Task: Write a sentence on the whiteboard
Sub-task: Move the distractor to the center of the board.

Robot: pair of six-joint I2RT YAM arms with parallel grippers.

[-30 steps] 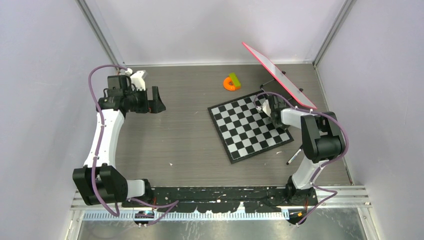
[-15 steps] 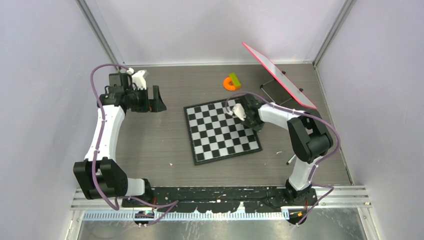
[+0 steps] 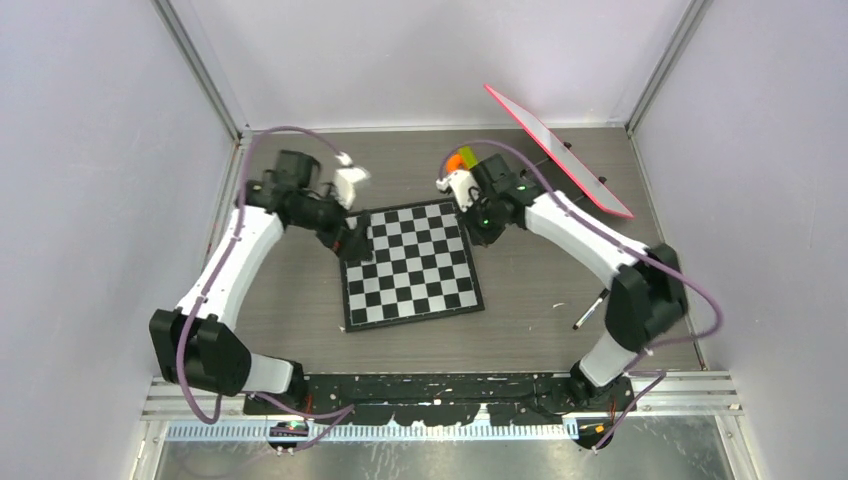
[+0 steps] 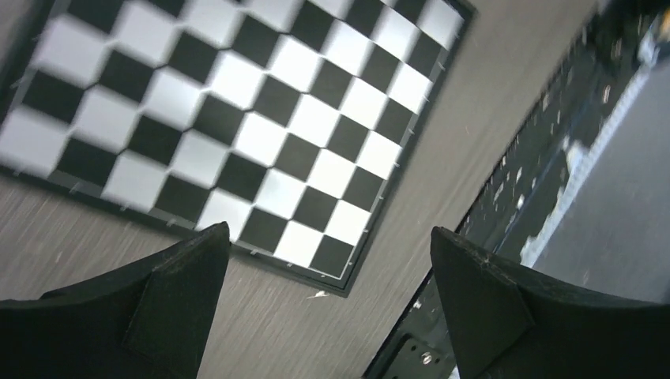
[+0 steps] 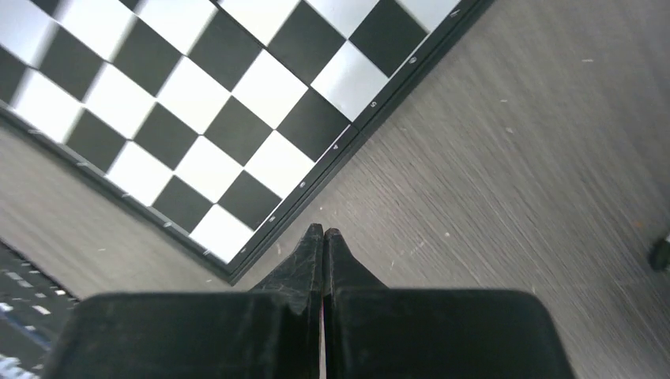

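Note:
The whiteboard [image 3: 556, 150] stands tilted at the back right, showing mostly its pink-red frame edge-on. Its writing face is turned away, so the sentence is hidden. My right gripper [image 3: 479, 230] [image 5: 324, 231] is shut with nothing in it, its tips above the tabletop just off the right edge of the checkerboard [image 3: 410, 262] [image 5: 197, 110]. My left gripper [image 3: 355, 241] [image 4: 329, 230] is wide open and holds nothing. It hangs over the checkerboard's [image 4: 237, 118] far left corner.
A thin pen [image 3: 588, 310] lies on the table in front of the right arm's elbow. An orange and green toy [image 3: 460, 162] sits at the back, partly behind the right wrist. Grey walls close in on three sides.
The checkerboard has slid left across the table with the shut right gripper moving left against its edge. The left arm has swung right and inward to the board's far left corner.

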